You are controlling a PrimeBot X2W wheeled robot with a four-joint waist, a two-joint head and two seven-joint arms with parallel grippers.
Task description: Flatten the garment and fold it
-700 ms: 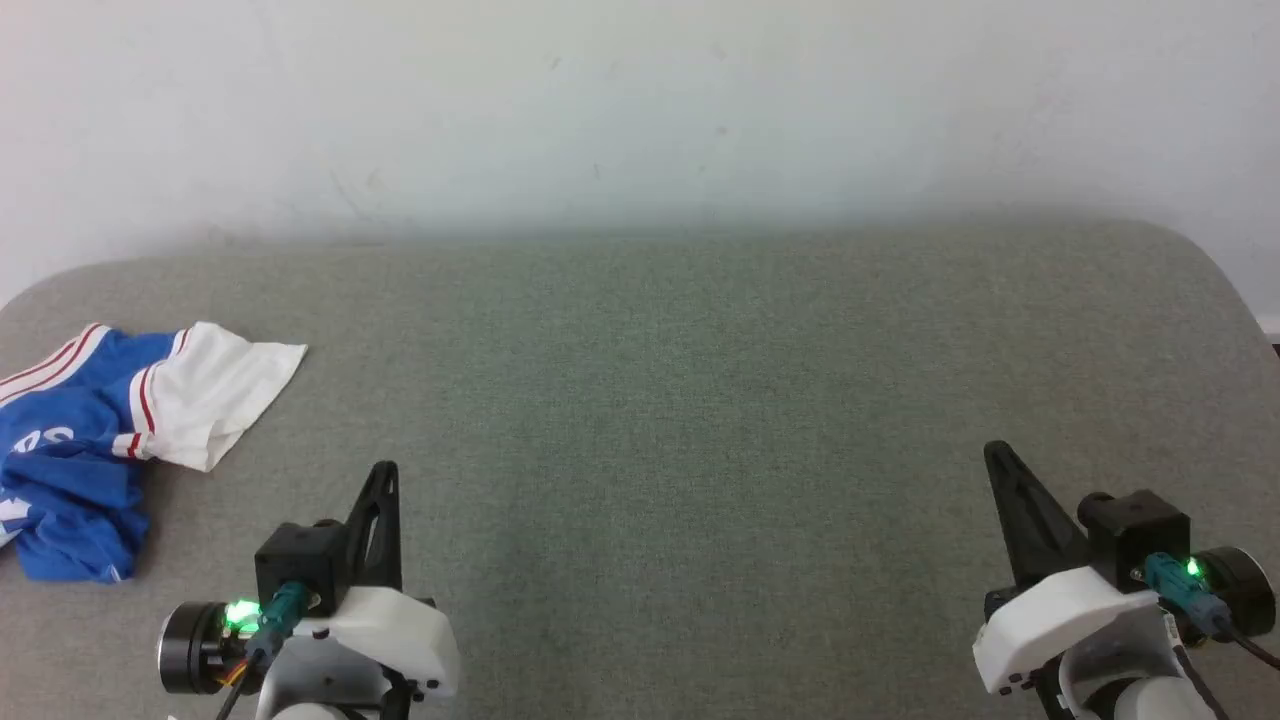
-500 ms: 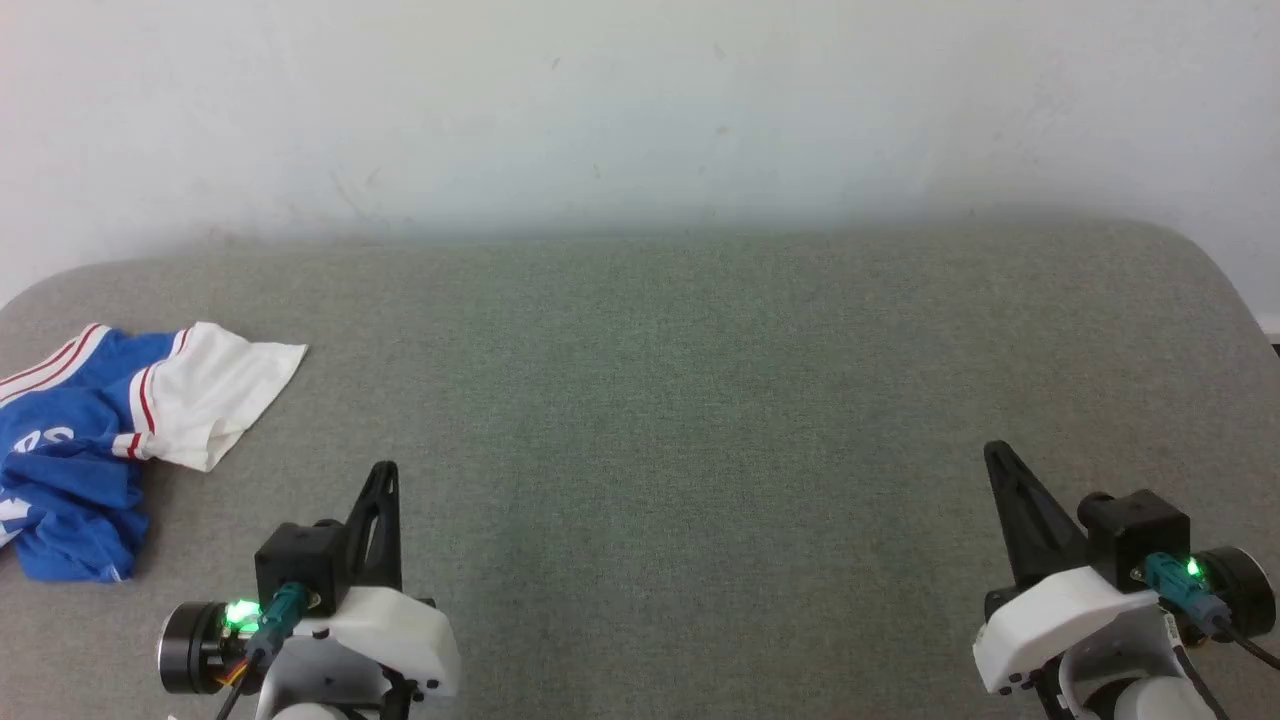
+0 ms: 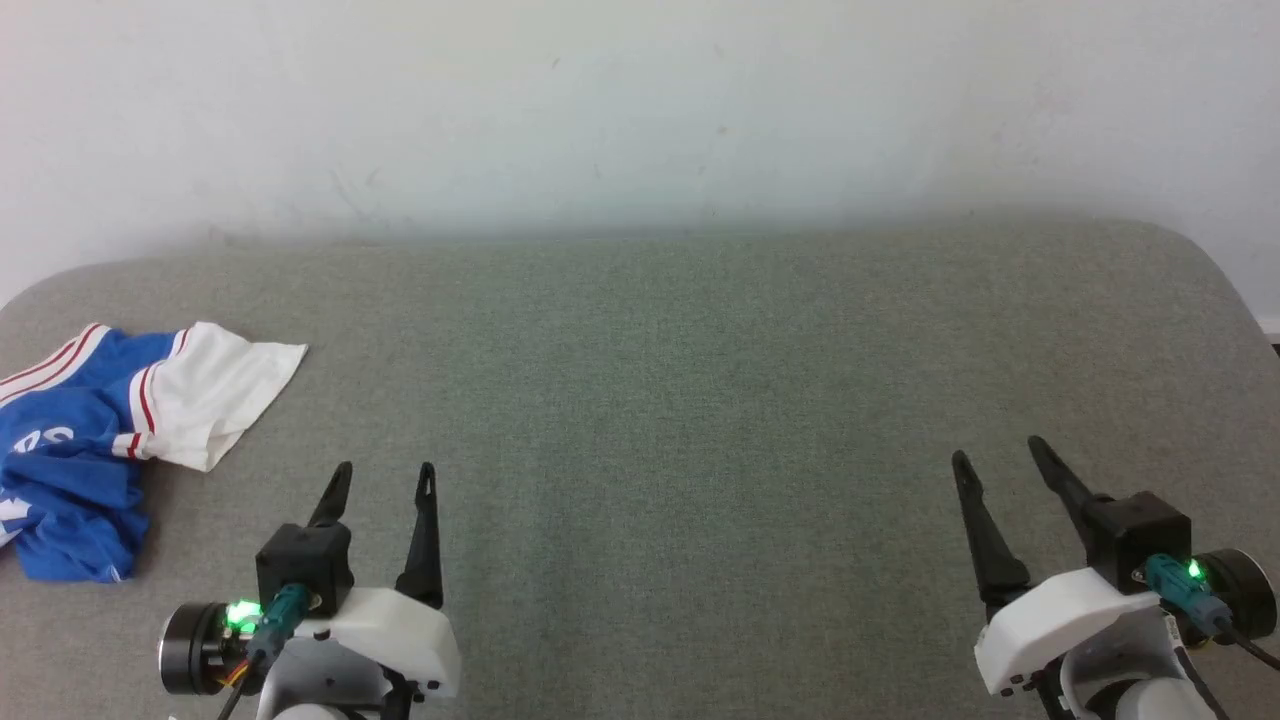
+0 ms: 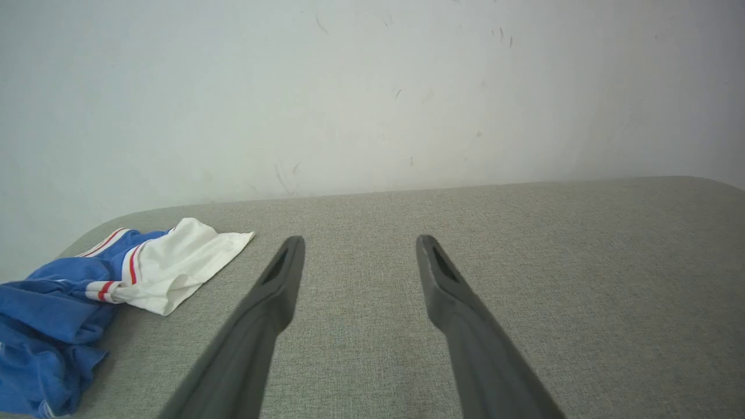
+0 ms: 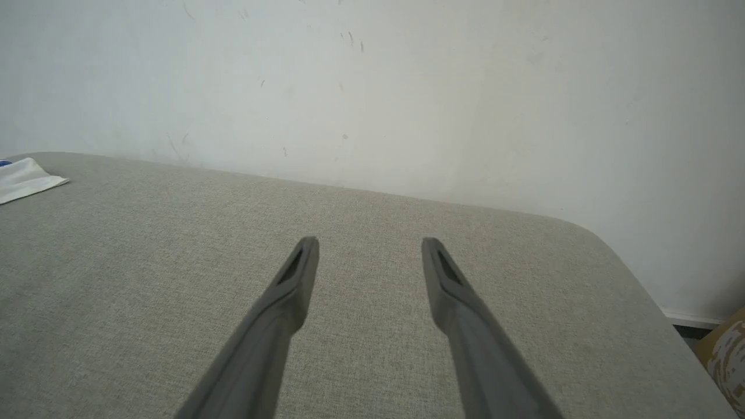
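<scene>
The garment (image 3: 90, 440) lies crumpled at the far left of the grey table (image 3: 680, 380), royal blue with a white sleeve and red-and-white trim; its left part runs off the head view's edge. It also appears low left in the left wrist view as the garment (image 4: 87, 291), and the white sleeve tip (image 5: 23, 179) peeks in at the right wrist view's left edge. My left gripper (image 3: 386, 468) hovers open near the table's front, right of the garment and apart from it. My right gripper (image 3: 998, 448) stands open at the front right, with nothing between its fingers.
A pale wall (image 3: 640, 110) rises directly behind the table. The table's rounded right corner (image 5: 588, 230) drops off to the floor, where a brown box (image 5: 724, 349) sits. Bare fabric stretches between the two grippers.
Both grippers have opened: each showed a single closed dark blade before, and now two spread fingers. The arms and the garment stay where they were.
</scene>
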